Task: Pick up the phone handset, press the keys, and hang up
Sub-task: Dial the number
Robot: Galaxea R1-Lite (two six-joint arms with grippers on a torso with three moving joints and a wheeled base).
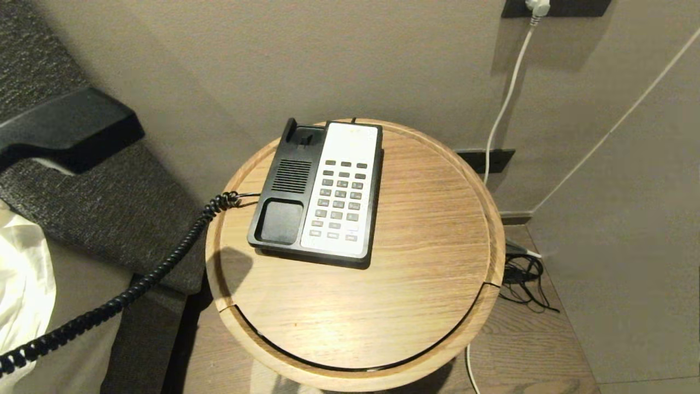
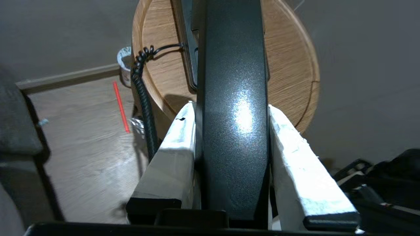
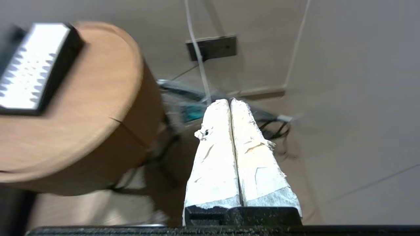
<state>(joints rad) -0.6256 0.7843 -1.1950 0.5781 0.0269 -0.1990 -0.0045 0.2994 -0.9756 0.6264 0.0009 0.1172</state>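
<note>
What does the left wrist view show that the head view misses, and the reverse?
Left wrist only: the left tool clamped on the handset, plus a red straw on the floor. Head only: the keys, the empty cradle and the wall socket. Both: the handset, the coiled cord and the round table.

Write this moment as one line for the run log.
left gripper: shut on phone handset, lifted | right gripper: shut, empty, beside round table | keys: unpressed | cradle: empty
</note>
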